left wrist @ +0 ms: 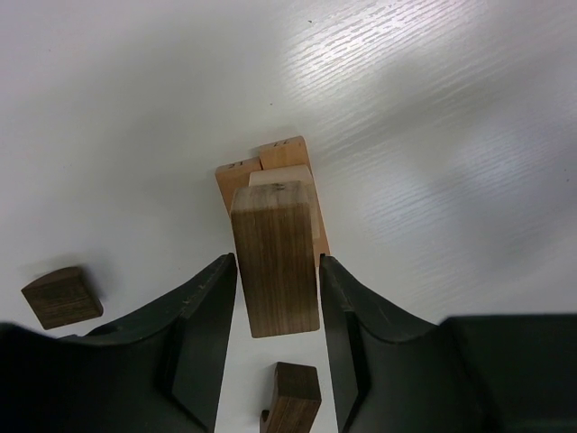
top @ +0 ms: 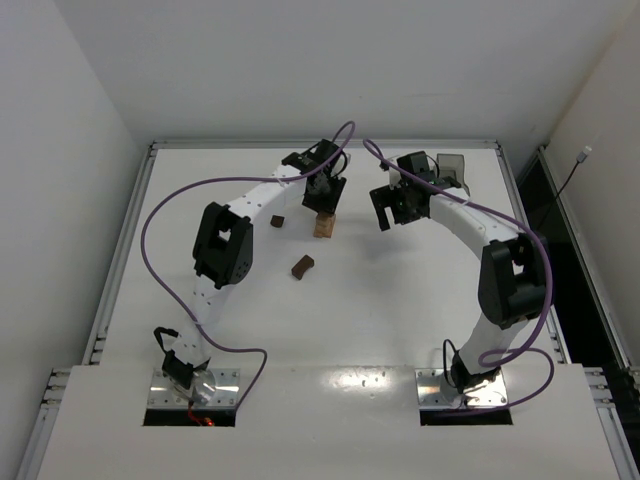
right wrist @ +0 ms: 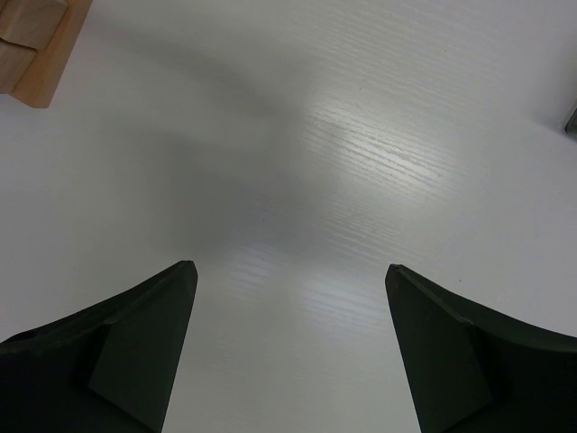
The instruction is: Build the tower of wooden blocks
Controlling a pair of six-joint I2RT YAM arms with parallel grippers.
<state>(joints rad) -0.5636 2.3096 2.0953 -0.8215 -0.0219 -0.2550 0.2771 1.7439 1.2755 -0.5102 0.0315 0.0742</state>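
The tower (top: 324,226) stands at the table's far middle: light tan wood blocks (left wrist: 270,167) with a dark brown bar (left wrist: 275,271) lying on top. My left gripper (left wrist: 278,262) straddles that bar from above, its fingers close on both sides; a thin sliver of gap shows at the right finger (left wrist: 338,298), so it stands slightly open. A dark cube (top: 277,221) lies left of the tower and a dark notched piece (top: 303,266) lies nearer the arms. My right gripper (top: 392,208) hovers wide open and empty to the right of the tower.
A translucent grey tray (top: 452,168) stands at the back right, behind the right gripper. The tan blocks' corner (right wrist: 32,45) shows at the top left of the right wrist view. Purple cables arc over both arms.
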